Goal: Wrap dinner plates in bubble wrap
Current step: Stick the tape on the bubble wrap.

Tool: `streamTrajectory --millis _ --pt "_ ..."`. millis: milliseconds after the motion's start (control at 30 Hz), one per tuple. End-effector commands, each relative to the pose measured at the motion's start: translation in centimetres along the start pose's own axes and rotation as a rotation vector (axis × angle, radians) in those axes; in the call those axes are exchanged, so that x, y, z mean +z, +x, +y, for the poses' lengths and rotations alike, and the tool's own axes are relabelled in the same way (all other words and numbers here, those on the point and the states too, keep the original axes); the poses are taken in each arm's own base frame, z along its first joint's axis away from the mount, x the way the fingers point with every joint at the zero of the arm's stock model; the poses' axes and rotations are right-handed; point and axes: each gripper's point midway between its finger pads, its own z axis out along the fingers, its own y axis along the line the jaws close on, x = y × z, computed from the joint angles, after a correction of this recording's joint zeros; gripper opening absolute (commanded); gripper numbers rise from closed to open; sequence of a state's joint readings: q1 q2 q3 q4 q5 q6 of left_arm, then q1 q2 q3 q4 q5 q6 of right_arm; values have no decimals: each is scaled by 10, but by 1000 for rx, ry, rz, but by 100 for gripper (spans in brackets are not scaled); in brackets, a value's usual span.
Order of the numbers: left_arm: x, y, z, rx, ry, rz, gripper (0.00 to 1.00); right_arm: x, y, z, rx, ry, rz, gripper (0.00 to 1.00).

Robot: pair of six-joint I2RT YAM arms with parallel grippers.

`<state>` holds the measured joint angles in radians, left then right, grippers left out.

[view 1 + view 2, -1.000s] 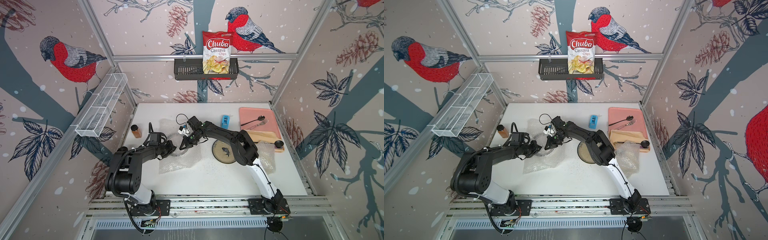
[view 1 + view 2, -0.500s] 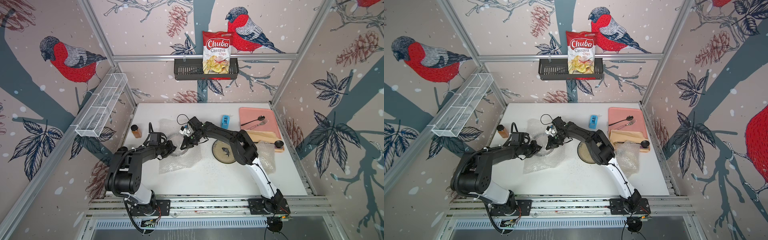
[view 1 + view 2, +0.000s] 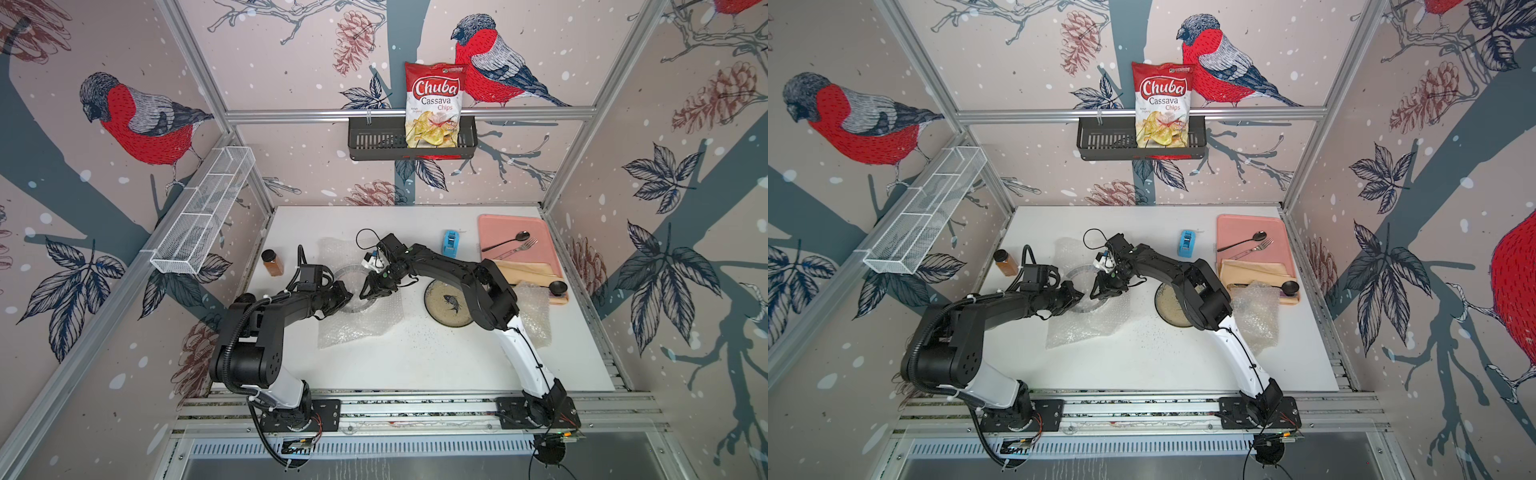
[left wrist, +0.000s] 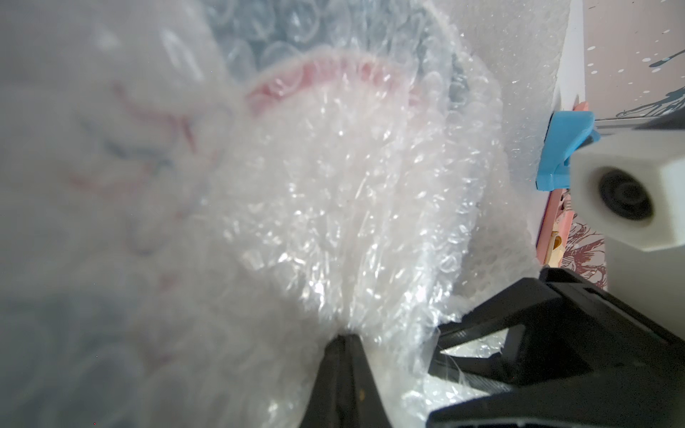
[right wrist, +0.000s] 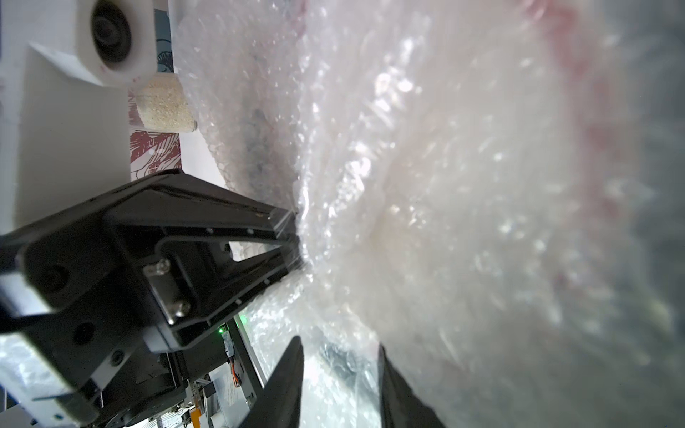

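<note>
White worktop (image 3: 415, 365) inside a booth with bird-patterned walls fills both top views. On its left half lies a crumpled sheet of bubble wrap (image 3: 357, 328), and a dark-rimmed dinner plate (image 3: 353, 276) shows through the film at the sheet's far part. The left fingers (image 3: 345, 297) and the right fingers (image 3: 370, 291) reach in over this plate from either side, their tips just beside each other and low on the film. From up here I cannot tell how far either pair stands apart. To the right, the fish plate (image 3: 446, 307) lies bare on the worktop, partly behind the right arm. A second sheet (image 3: 534, 316) is bunched further right, near the pink tray (image 3: 515, 224).

A top view from the neighbouring eye shows the same meeting of left fingers (image 3: 1075, 297) and right fingers (image 3: 1098, 291) over the covered plate (image 3: 1079, 274).

From the left wrist, the left fingers (image 4: 344, 370) are pressed together on a gathered fold of bubble wrap (image 4: 333, 203), which fans out from the pinch. The right fingers (image 4: 519, 326) sit just beside that fold. The plate cannot be made out sharply through the film.

From the right wrist, the right fingers (image 5: 285, 381) stand apart with a clear gap, film lying behind and against one of them, nothing clamped. The left fingers (image 5: 259, 229) nip the bubble wrap (image 5: 444, 185) at their tips.
</note>
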<state>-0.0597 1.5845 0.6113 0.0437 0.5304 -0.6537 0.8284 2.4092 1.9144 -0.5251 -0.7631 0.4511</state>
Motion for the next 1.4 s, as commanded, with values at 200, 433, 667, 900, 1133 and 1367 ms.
streamTrajectory --millis 200,433,667,900,1133,1367 --pt "-6 51 57 -133 -245 156 0 0 -16 8 48 -27 -51 37" --pt "-7 50 55 -133 -245 154 0 5 -23 -9 125 16 -85 37" --pt "-13 48 50 -115 -237 143 0 13 -19 -29 162 118 -75 35" --pt "-23 38 38 -85 -233 133 0 15 -13 -42 167 196 -70 32" --pt "-31 26 26 -66 -211 137 12 19 -9 -48 134 272 -50 31" --pt "-38 21 21 -56 -209 135 34 20 -6 -54 125 315 -50 30"
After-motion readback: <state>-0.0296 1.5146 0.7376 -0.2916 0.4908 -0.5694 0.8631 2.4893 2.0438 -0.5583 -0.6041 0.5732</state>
